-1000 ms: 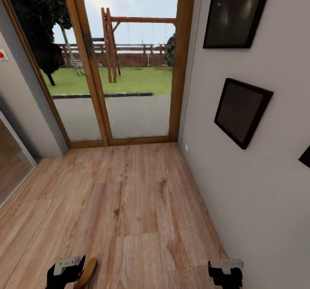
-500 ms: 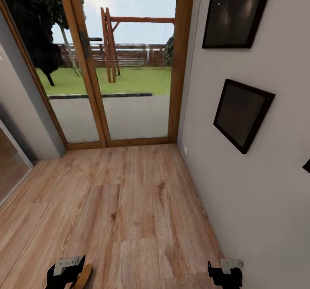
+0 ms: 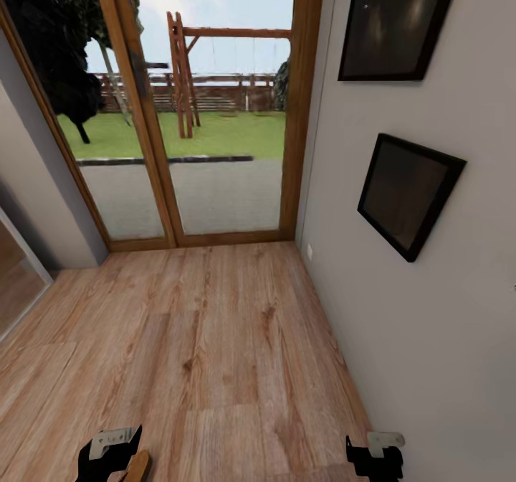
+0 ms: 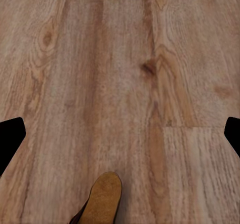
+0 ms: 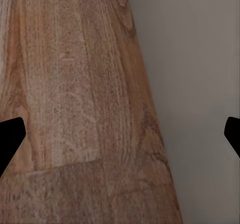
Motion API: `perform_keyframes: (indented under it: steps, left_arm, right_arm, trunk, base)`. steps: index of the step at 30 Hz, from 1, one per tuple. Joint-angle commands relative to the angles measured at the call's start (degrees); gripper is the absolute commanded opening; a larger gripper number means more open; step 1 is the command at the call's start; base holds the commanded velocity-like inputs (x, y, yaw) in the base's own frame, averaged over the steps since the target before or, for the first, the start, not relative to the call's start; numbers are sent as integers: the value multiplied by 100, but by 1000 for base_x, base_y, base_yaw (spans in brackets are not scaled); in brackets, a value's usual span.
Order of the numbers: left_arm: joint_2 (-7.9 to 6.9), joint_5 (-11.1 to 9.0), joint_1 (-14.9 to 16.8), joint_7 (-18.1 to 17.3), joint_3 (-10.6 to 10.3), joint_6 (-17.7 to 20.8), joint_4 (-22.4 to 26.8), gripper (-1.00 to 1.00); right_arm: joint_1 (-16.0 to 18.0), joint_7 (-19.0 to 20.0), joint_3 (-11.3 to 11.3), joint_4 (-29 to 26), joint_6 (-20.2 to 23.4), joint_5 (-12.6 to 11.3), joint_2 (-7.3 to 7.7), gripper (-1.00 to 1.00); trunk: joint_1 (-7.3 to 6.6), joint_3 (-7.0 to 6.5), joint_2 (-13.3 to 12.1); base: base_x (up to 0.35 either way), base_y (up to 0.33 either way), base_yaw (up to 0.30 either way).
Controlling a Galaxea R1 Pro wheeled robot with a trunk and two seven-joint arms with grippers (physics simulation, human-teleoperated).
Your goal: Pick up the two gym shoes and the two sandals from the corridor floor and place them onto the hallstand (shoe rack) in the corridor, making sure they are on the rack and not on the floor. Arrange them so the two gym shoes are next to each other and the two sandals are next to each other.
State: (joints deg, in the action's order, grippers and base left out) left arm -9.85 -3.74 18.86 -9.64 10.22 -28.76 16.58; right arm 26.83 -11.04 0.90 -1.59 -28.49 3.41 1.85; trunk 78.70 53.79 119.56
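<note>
Head view: whole scene slid a little since a second ago, so camera motion, not the things; red wall mark at far left gone out of frame, lowest dark picture at right edge gone too. Corridor floor (image 3: 215, 338) running up to a wood-framed glass door (image 3: 215, 109), grey wall (image 3: 430, 338) on the right with two dark framed pictures (image 3: 410, 194). Left gripper (image 3: 107, 457) low at the bottom edge, tan sole tip of a sandal (image 3: 137, 465) just beside it, less of the sandal showing than a second ago. Right gripper (image 3: 374, 457) at the bottom edge close to the wall, same place in frame as before.

Left wrist view: black fingertips (image 4: 10, 139) far apart at both sides, nothing between them. Sandal (image 4: 102, 199) on the planks, rounded tan end toward the open floor ahead, long axis roughly along the plank grain, slightly tilted; rest cut off by the frame edge.

Right wrist view: fingertips (image 5: 9, 136) wide apart, empty, over the seam where floor (image 5: 75, 109) meets wall (image 5: 200, 84).
</note>
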Motion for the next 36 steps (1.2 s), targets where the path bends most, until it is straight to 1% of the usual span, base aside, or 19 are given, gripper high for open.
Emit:
perform_keyframes:
  steps: [1, 5, 15, 24, 36]
  left_arm:
    - [1, -39, 4, -55, 24, -7, -6, 100]
    - [1, -39, 4, -55, 24, -10, -6, 100]
    - [1, -40, 4, -55, 24, -13, -6, 100]
    - [1, -39, 4, -55, 24, -9, -6, 100]
    - [1, -43, 4, -53, 24, -15, -6, 100]
  right_arm:
    - [3, -39, 8, 7, -8, 37, 0, 100]
    - [4, -38, 7, 8, -8, 37, -1, 100]
    - [5, -38, 6, 10, -8, 37, 0, 100]
    - [3, -38, 8, 10, -8, 37, -1, 100]
    - [4, -38, 6, 10, -8, 37, 2, 100]
  trunk:
    - [2, 5, 2]
    - [2, 5, 2]
    - [2, 5, 2]
    - [2, 5, 2]
    - [2, 5, 2]
  base:
    - [265, 0, 0]
    - [191, 0, 0]
    - [66, 0, 0]
    - [250, 0, 0]
    - [73, 0, 0]
